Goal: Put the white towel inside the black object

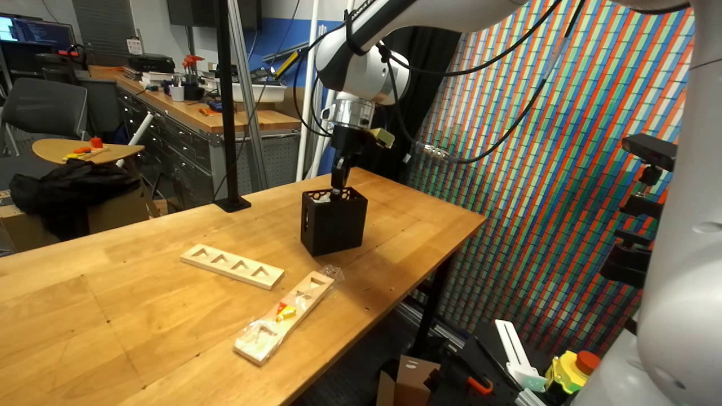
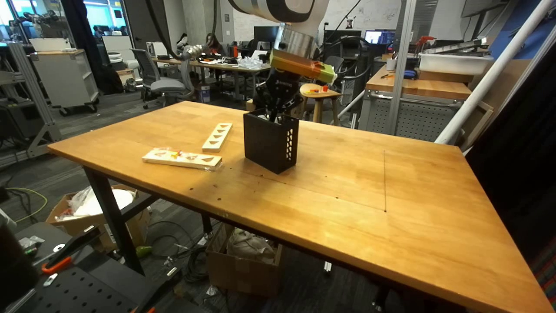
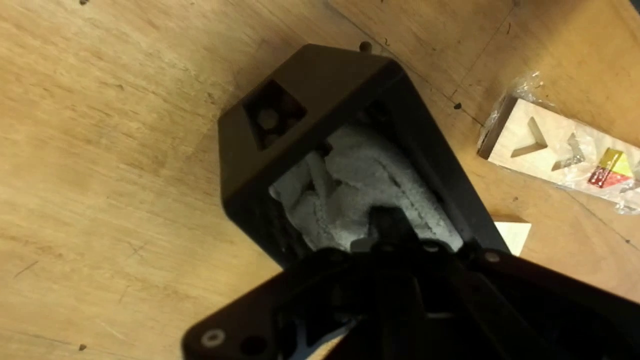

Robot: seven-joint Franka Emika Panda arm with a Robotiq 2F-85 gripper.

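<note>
The black object is an open-topped box (image 1: 334,228) with cut-out holes, standing upright on the table; it also shows in an exterior view (image 2: 263,141) and in the wrist view (image 3: 325,75). The crumpled white towel (image 3: 357,170) lies inside it and looks grey in the shade. Only bits of the towel show at the rim in both exterior views (image 1: 323,198) (image 2: 263,117). My gripper (image 3: 384,232) points down into the box's opening (image 1: 337,189) (image 2: 274,116). Its fingers are close together and appear shut on the towel. The fingertips' contact is dark and partly hidden.
The wooden table (image 1: 158,316) bears a wooden strip (image 1: 231,265) with triangular cut-outs. A plastic-wrapped strip (image 1: 285,316) with red and yellow pieces lies near the box. A black post (image 1: 225,113) stands at the table's edge. The box's walls closely surround the fingers.
</note>
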